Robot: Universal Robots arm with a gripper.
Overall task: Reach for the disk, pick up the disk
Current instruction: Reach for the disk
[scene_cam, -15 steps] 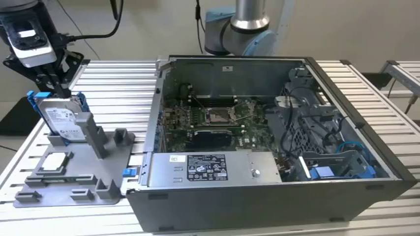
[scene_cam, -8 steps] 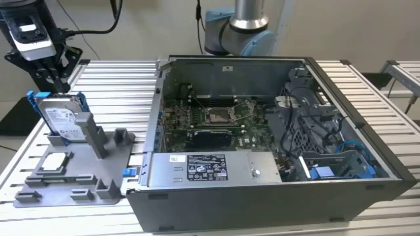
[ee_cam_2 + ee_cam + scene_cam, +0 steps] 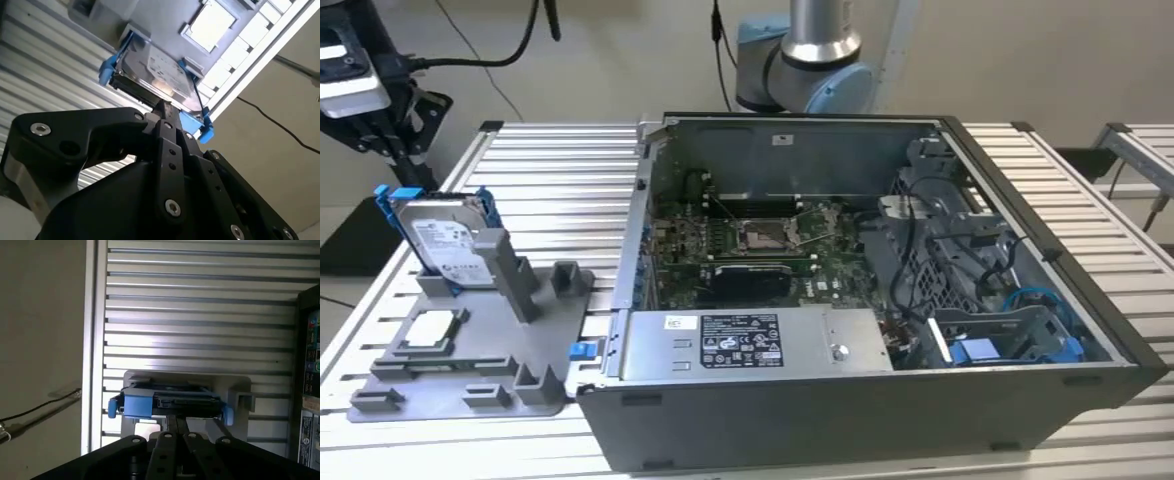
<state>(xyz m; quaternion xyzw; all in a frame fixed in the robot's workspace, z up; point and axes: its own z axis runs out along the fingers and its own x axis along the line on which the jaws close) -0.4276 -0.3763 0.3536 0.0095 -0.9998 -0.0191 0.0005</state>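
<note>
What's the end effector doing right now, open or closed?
End effector: closed, holding nothing, near the blue-bracketed silver-grey rectangular disk.

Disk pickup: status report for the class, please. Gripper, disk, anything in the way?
Gripper shut, empty, close above the disk. Disk upright in grey holder, not yet gripped. Nothing between them.

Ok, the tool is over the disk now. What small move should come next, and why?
Probably open the tool before lowering. It looks shut, poised just above the top edge of the disk, which stands upright in the grey holder and isn't gripped yet.
</note>
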